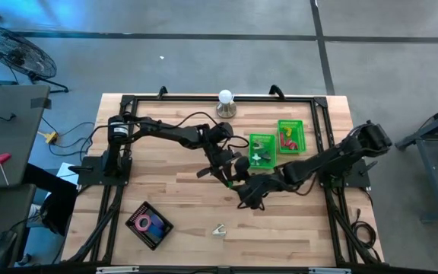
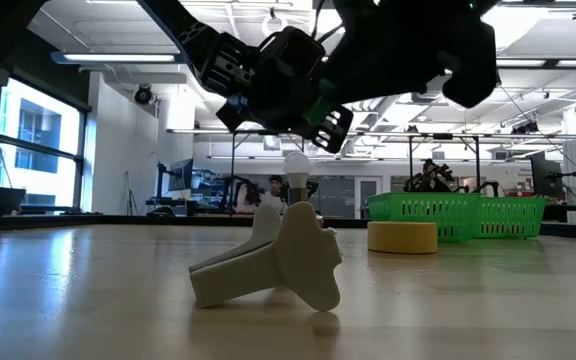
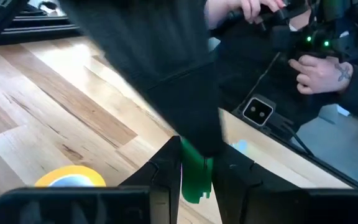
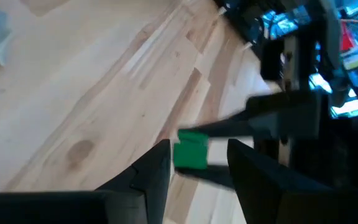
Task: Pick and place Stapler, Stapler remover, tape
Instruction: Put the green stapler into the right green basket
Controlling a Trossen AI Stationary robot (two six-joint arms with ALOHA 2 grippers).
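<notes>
The stapler (image 3: 166,74), a small green thing (image 1: 230,182), hangs over the table's middle with my left gripper (image 3: 196,186) shut on it. My right gripper (image 4: 197,165) comes from the right and is open. Its fingers stand on either side of a green end (image 4: 191,151), with a gap showing beside it. The white stapler remover (image 2: 268,262) lies on the table near the front edge (image 1: 218,230). A yellow tape roll (image 2: 402,236) lies flat under the arms. Pink and purple tape sits in a black tray (image 1: 149,224). My left gripper pinches the green stapler (image 3: 194,180) between its two fingers. The fingers come from the table's left, slanting a little downward. The dark shape past the fingertips is my right gripper. The stapler is lifted clear of the table.
Two green bins (image 1: 262,150) (image 1: 290,135) stand at the back right with small things inside. A light bulb on a base (image 1: 226,103) stands at the far edge. A person's hands (image 3: 319,68) show beyond the table. Bare wood lies along the front right.
</notes>
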